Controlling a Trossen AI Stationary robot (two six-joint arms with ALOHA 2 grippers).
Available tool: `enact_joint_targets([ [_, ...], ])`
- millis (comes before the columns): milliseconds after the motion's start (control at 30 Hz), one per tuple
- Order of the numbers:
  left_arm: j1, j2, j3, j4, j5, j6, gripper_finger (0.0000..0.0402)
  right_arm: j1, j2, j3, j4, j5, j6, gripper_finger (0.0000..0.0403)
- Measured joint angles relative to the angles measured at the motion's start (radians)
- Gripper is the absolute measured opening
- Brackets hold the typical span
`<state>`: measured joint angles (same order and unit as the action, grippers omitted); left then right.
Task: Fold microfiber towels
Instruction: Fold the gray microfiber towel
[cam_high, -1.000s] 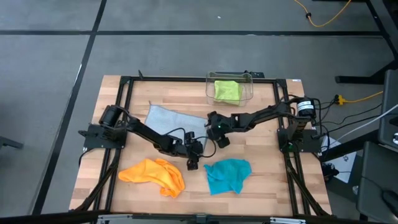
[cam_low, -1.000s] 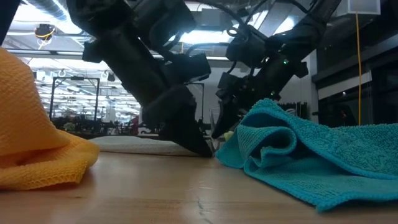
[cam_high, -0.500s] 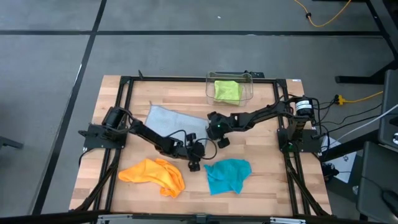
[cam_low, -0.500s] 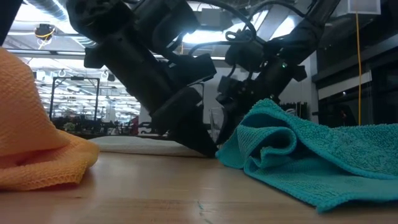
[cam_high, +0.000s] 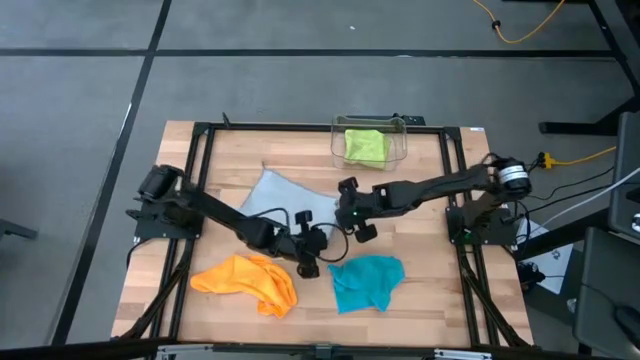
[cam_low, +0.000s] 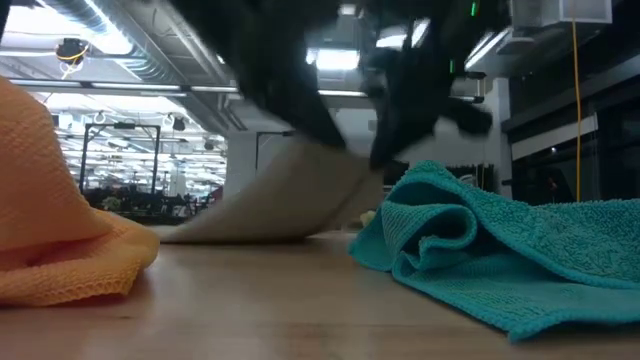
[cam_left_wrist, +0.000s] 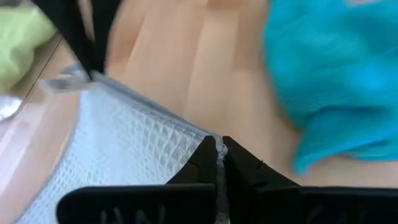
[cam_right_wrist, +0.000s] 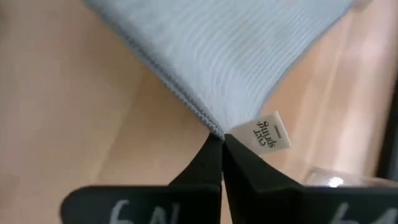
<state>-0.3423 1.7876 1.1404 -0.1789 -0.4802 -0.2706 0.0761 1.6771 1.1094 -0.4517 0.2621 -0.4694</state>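
The grey-blue towel (cam_high: 280, 195) lies at mid-table with its right side raised; in the low view it curves up from the wood (cam_low: 285, 195). My left gripper (cam_left_wrist: 217, 146) is shut on one of its right corners. My right gripper (cam_right_wrist: 222, 138) is shut on the other, the one with a white label (cam_right_wrist: 266, 134). From above, the left gripper (cam_high: 306, 260) is nearer the front edge than the right gripper (cam_high: 355, 225). An orange towel (cam_high: 245, 280) and a teal towel (cam_high: 365, 282) lie crumpled near the front. A lime green towel (cam_high: 365, 145) sits in the bin. My left gripper pinches the towel's near right corner (cam_left_wrist: 208, 138) between its two fingers, slanting down from the table's left. That corner is lifted clear, and the cloth slopes away from it. My right gripper pinches the towel's far right corner (cam_right_wrist: 211, 127), right beside the label, slanting down from the table's right. The corner is lifted off the wood, while the towel's left part (cam_low: 215, 235) still rests on the table.
A clear plastic bin (cam_high: 340, 150) stands at the table's far edge. The teal towel (cam_low: 480, 250) lies just in front of the raised cloth, and the orange towel (cam_low: 60, 240) lies to its left. A black frame (cam_high: 200, 130) runs around the tabletop.
Both grippers have shut on the grey-blue towel's right corners and gone up. The towel's right side has risen off the table into a curve, while its left part has stayed on the wood.
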Motion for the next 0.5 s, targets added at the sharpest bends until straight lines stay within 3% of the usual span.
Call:
enact_joint_targets([
  [167, -0.059, -0.112, 0.06, -0.101, -0.005, -0.035, 0.0, 0.065, -0.048, 0.133, -0.062, 0.047, 0.019, 0.0002],
  [300, -0.097, -0.183, 0.079, -0.256, -0.088, -0.043, 0.0, 0.07, -0.037, 0.23, -0.026, 0.075, -0.047, 0.0002],
  [500, -0.095, -0.255, 0.051, -0.543, -0.179, -0.213, 0.0, -0.014, 0.055, 0.279, 0.055, -0.016, -0.105, 0.0001],
])
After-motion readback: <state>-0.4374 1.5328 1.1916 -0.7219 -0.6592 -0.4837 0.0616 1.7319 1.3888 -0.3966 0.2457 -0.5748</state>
